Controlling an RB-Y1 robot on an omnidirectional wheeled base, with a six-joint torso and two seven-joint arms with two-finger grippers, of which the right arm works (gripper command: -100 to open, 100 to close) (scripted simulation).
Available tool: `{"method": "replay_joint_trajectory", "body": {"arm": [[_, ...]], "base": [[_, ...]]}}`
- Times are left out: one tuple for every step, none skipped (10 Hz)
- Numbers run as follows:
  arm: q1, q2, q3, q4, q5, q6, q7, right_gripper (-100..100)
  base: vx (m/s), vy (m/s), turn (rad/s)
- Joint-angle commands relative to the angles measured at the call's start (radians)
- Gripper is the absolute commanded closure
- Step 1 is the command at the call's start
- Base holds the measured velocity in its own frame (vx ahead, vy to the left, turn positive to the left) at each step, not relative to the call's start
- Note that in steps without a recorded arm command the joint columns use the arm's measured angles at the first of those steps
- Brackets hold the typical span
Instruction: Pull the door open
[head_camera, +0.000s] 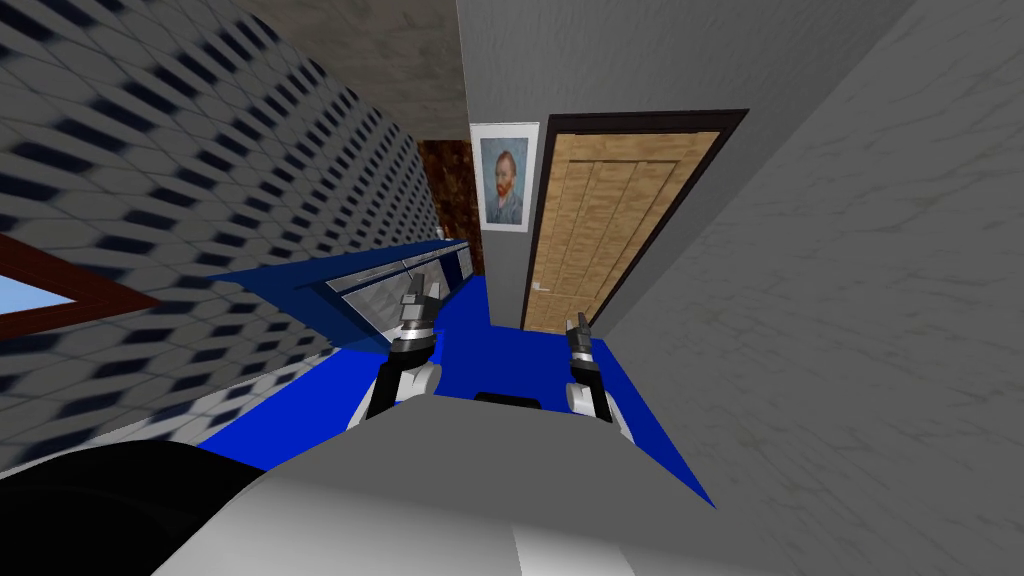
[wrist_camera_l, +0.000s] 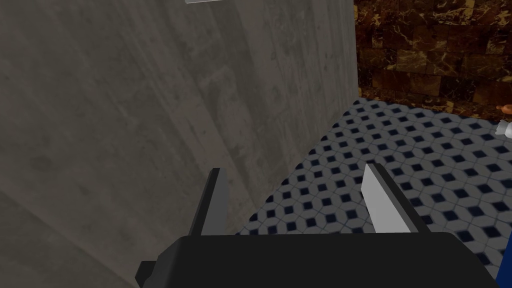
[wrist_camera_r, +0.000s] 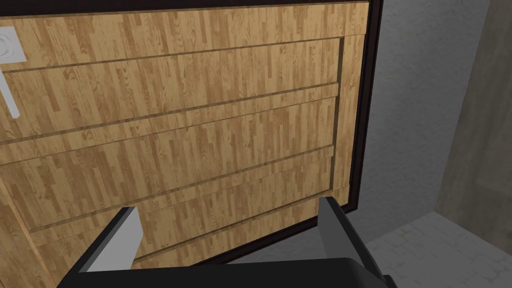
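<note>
Wood-grain door (wrist_camera_r: 175, 135) faces right end effector (wrist_camera_r: 227, 205); it and left end effector (wrist_camera_l: 294, 169) gape empty.

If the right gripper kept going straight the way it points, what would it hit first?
Probably the wooden door, on its panelled face, away from the white handle. Depth is unclear.

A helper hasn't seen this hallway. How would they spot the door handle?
Beside the portrait on the grey wall is a wooden door in a dark frame. Its handle sits at the edge nearest the portrait: a pale lever on a square plate, the wood's only pale fitting.
</note>
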Motion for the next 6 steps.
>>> {"method": "replay_joint_trajectory", "body": {"arm": [[-0.013, -0.006, -0.004, 0.044, -0.004, -0.015, 0.000, -100], [-0.022, -0.010, -0.006, 0.071, -0.006, -0.022, 0.000, -100], [-0.032, -0.014, -0.009, 0.098, -0.009, -0.029, 0.000, -100], [-0.041, -0.017, -0.012, 0.126, -0.011, -0.036, 0.001, -100], [-0.051, -0.021, -0.014, 0.155, -0.014, -0.044, 0.001, -100], [-0.061, -0.024, -0.017, 0.183, -0.016, -0.051, 0.001, -100]], "base": [[0.090, 0.018, 0.035], [0.098, 0.010, 0.033], [0.105, 0.010, 0.034], [0.103, 0.005, 0.040], [0.099, 0.008, 0.032], [0.107, 0.017, 0.040]]}}
